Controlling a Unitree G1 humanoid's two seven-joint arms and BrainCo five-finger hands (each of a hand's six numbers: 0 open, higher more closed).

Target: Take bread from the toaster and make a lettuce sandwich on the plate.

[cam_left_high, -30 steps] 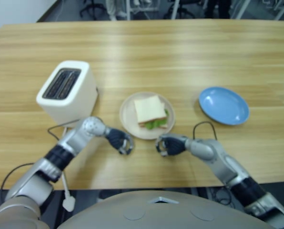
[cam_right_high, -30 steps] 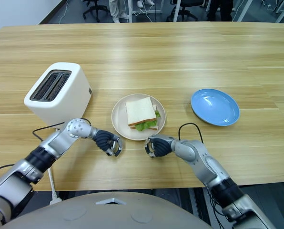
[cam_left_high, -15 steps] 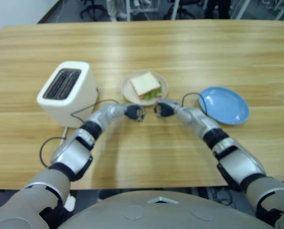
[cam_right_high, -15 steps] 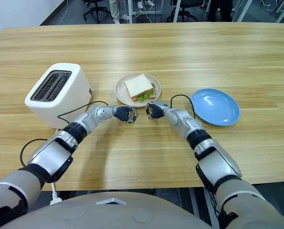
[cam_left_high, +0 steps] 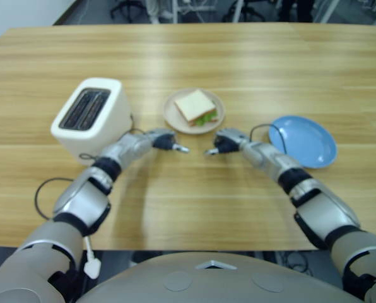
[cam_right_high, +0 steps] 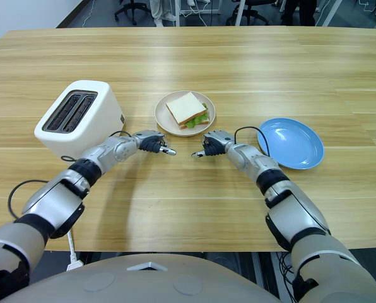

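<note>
A sandwich (cam_right_high: 187,108) of white bread with green lettuce showing at its right edge lies on a beige plate (cam_right_high: 165,120) at mid-table. The white toaster (cam_right_high: 78,117) stands to the plate's left, its two slots dark. My left hand (cam_right_high: 152,142) rests on the table just short of the plate's near-left rim, and my right hand (cam_right_high: 214,144) sits just short of the near-right rim. Neither hand touches the plate or holds anything. Both have fingers partly uncurled, tips pointing at each other across a small gap.
A blue plate (cam_right_high: 291,142) lies bare to the right, close to my right forearm. The toaster's cord (cam_right_high: 66,159) trails toward the table's near edge. Bare wood stretches beyond the plates to the far edge.
The plate with the sandwich slid away from me, level with the toaster, with both curled hands following behind it. Since then the hands have eased apart slightly and their fingers have loosened.
</note>
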